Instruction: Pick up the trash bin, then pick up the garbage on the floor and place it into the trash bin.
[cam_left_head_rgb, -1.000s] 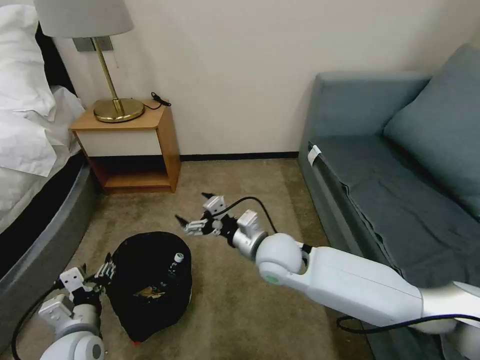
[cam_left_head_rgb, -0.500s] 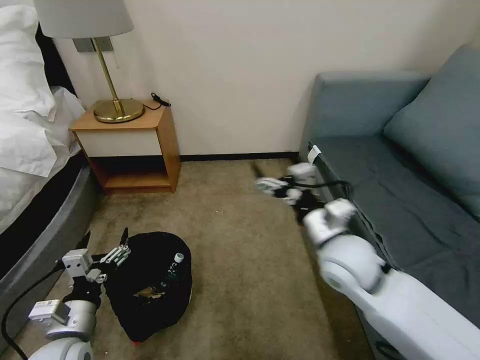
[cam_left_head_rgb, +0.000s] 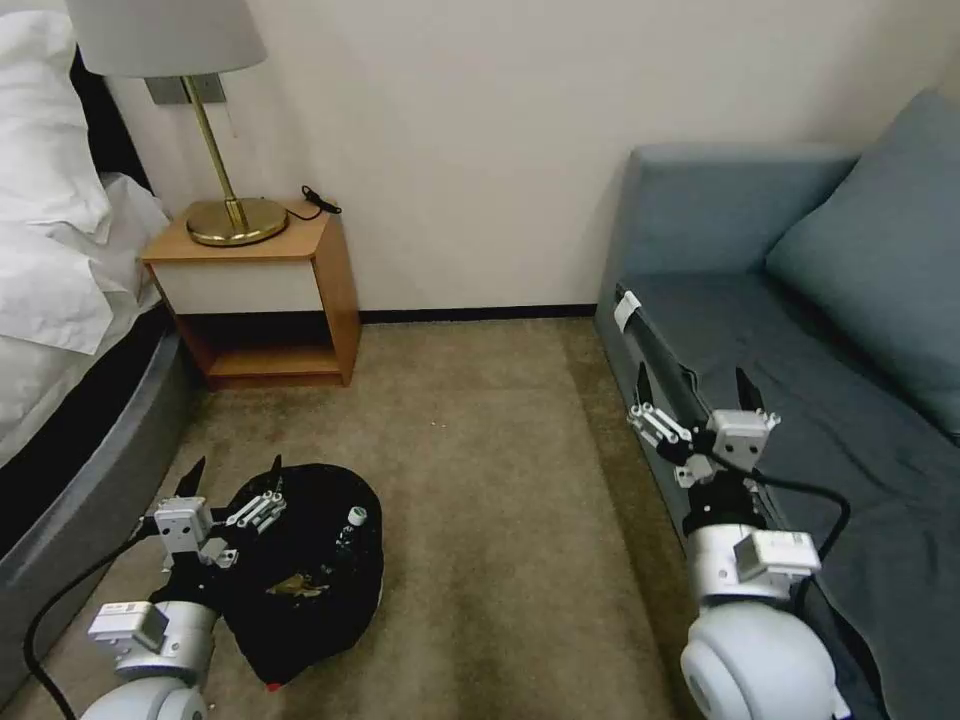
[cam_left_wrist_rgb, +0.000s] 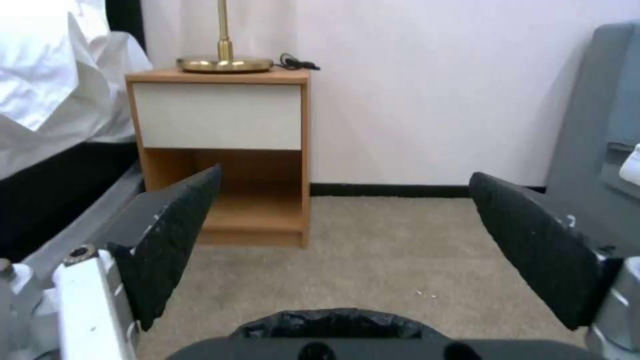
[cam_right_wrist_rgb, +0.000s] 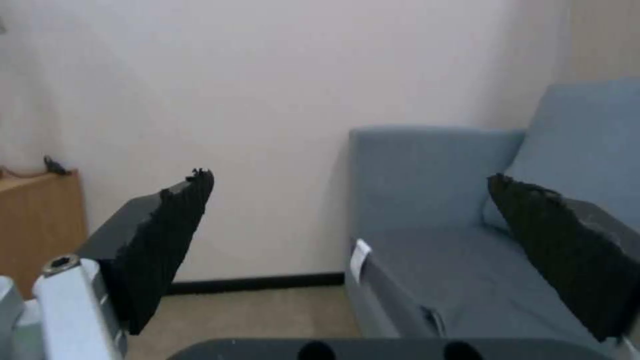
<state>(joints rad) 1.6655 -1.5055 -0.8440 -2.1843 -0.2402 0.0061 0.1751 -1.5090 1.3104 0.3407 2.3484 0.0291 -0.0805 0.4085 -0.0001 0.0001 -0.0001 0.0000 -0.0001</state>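
1. Head view: I see the trash bin (cam_left_head_rgb: 300, 570) sitting on the carpet (cam_left_head_rgb: 500, 480) at lower left, its black bag open. Inside it I can make out a small clear bottle (cam_left_head_rgb: 350, 530) with a white cap and a brown-gold wrapper (cam_left_head_rgb: 298, 586). My left gripper (cam_left_head_rgb: 235, 470) is just beside the bin's left rim, fingers spread wide and grasping nothing. My right gripper (cam_left_head_rgb: 693, 385) is raised over the front edge of the blue-grey sofa (cam_left_head_rgb: 850, 400), well apart from the bin, fingers released as well. A wooden nightstand (cam_left_head_rgb: 262, 300) with a brass lamp (cam_left_head_rgb: 215, 130) stands by the wall, the bed (cam_left_head_rgb: 60, 300) to its left.

2. Left wrist view: both black fingers (cam_left_wrist_rgb: 170, 240) are splayed with only carpet and the nightstand (cam_left_wrist_rgb: 223, 150) between them. A strip of the bin's crinkly bag (cam_left_wrist_rgb: 333, 322) shows just beneath the gripper.

3. Right wrist view: the fingers (cam_right_wrist_rgb: 167, 240) stand wide apart, empty, facing the wall and the sofa (cam_right_wrist_rgb: 453, 200).
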